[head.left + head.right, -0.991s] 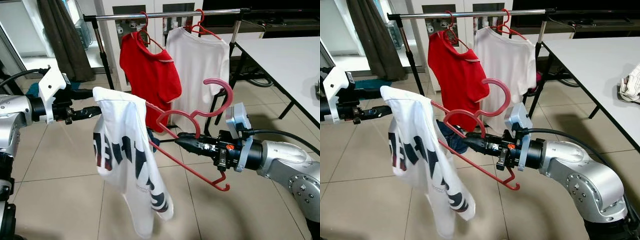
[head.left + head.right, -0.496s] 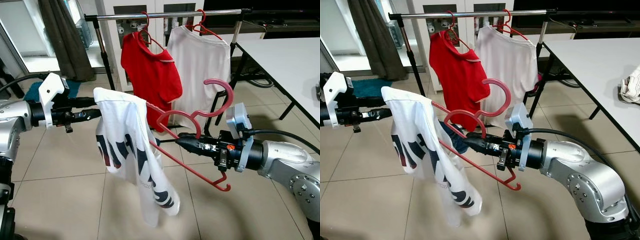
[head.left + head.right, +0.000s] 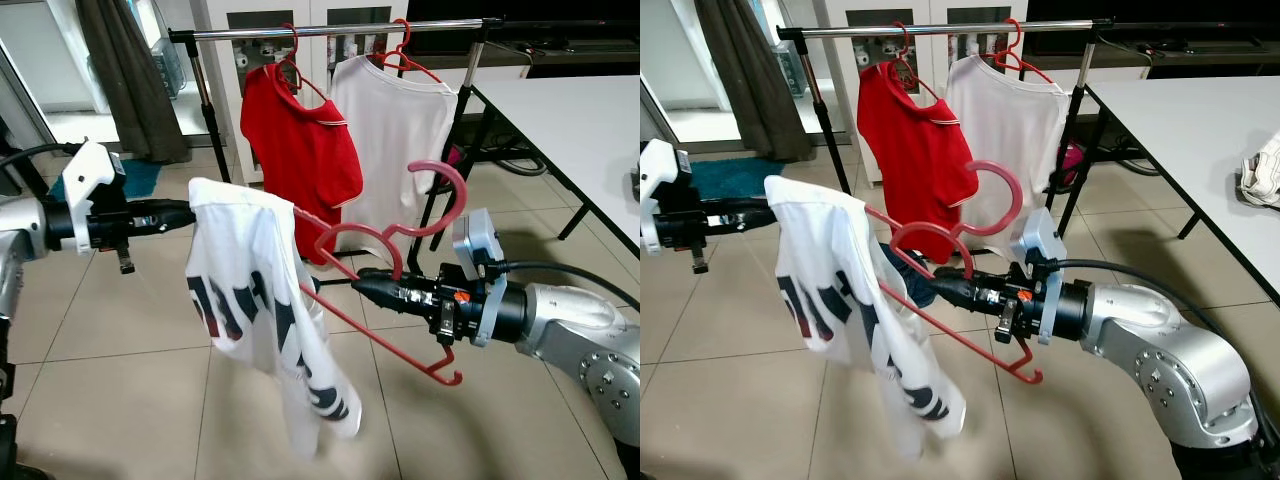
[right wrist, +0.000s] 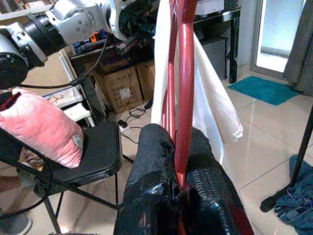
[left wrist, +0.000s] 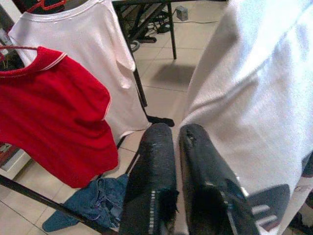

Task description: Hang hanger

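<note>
1. The right end effector (image 3: 362,281), at centre right of the head views, is clenched on the red hanger (image 3: 385,300); in the right wrist view its two black fingers (image 4: 151,161) pinch the hanger's red bars between them.
2. The left end effector (image 3: 185,212), at mid left of the frame, has its fingers (image 5: 154,166) nearly closed with a narrow gap between them. The tips sit at the shoulder of the white printed T-shirt (image 3: 255,310); whether they pinch the cloth cannot be told.
3. The red hanger is held in mid-air in the centre of the frame, below and in front of the clothes rail (image 3: 330,30). Its big hook curls up toward the right, and its lower bar slopes down to a small hook at lower right.
4. The white T-shirt with dark lettering drapes over the hanger's left arm and hangs down toward the tiled floor (image 3: 130,400).
5. On the rail at the top hang a red T-shirt (image 3: 300,150) and a plain white T-shirt (image 3: 395,130), each on its own red hanger.
6. Compared with half a second ago, the left arm has drawn back toward the left edge, and the shirt's lower hem has swung slightly; the right end effector holds the same grip.
</note>
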You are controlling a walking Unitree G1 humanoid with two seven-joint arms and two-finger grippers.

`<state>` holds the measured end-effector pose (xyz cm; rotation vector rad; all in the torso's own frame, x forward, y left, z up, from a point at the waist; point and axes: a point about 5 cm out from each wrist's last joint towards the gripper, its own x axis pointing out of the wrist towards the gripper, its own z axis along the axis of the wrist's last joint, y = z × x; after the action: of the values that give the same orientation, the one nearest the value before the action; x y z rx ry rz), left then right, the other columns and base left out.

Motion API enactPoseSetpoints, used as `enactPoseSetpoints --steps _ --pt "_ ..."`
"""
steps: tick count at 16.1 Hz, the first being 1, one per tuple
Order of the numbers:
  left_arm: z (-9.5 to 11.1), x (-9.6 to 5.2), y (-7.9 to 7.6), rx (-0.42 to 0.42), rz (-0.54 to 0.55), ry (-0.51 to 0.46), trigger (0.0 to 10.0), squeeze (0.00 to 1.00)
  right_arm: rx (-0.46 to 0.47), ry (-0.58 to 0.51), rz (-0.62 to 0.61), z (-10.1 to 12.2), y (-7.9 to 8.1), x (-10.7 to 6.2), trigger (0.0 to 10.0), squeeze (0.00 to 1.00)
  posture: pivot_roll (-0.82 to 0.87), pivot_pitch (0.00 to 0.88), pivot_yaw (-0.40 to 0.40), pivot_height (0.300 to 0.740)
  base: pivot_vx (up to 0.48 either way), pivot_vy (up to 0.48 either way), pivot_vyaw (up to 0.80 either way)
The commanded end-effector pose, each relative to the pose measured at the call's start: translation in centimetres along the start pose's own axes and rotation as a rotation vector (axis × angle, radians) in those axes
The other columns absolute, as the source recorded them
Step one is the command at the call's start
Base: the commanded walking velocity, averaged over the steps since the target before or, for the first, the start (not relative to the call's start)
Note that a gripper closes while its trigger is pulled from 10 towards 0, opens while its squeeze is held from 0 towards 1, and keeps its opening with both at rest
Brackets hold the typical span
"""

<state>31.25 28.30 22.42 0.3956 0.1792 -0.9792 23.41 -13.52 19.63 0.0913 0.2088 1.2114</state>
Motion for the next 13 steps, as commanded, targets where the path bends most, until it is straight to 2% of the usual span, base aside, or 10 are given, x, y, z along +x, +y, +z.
enactPoseSetpoints --steps 1,6,8,10,11,12,13 --pt "1.4 -0.6 0.6 0.037 0.01 -0.008 0.0 0.0 -0.04 -0.021 0.007 0.7 0.3 -0.2 0.0 0.0 -0.16 0.0 0.054 0.74 0.0 0.0 0.0" --pt "3.3 -1.3 0.9 0.056 -0.026 -0.02 0.0 0.0 -0.036 0.046 0.023 -0.3 0.7 -0.3 0.0 0.0 -0.16 0.0 0.054 0.74 0.0 0.0 0.0" --pt "3.6 -1.2 0.8 0.044 -0.052 -0.021 0.0 0.0 -0.035 0.041 0.021 -0.4 0.7 -0.1 0.0 0.0 -0.16 0.0 0.063 0.74 0.0 0.0 0.0" --pt "2.8 -1.3 0.4 0.011 -0.082 0.04 0.0 0.0 -0.037 0.022 0.013 -0.2 0.7 -0.1 0.0 0.0 -0.16 0.0 0.07 0.74 0.0 0.0 0.0" --pt "2.4 -1.2 0.2 0.011 -0.064 0.035 4.8 0.0 -0.038 0.009 0.008 0.0 0.6 -0.1 0.0 0.0 -0.16 0.0 0.07 0.74 0.0 0.0 0.0" --pt "2.0 -1.3 0.2 -0.03 -0.043 -0.008 10.0 0.0 -0.041 -0.001 -0.001 0.2 0.6 -0.2 0.0 0.0 -0.16 0.0 0.07 0.74 0.0 0.0 0.0" --pt "1.3 -1.7 0.0 -0.052 -0.034 -0.03 10.0 0.97 -0.043 -0.006 -0.006 0.2 0.5 -0.2 0.0 0.0 -0.16 0.0 0.07 0.74 0.0 0.0 0.0"
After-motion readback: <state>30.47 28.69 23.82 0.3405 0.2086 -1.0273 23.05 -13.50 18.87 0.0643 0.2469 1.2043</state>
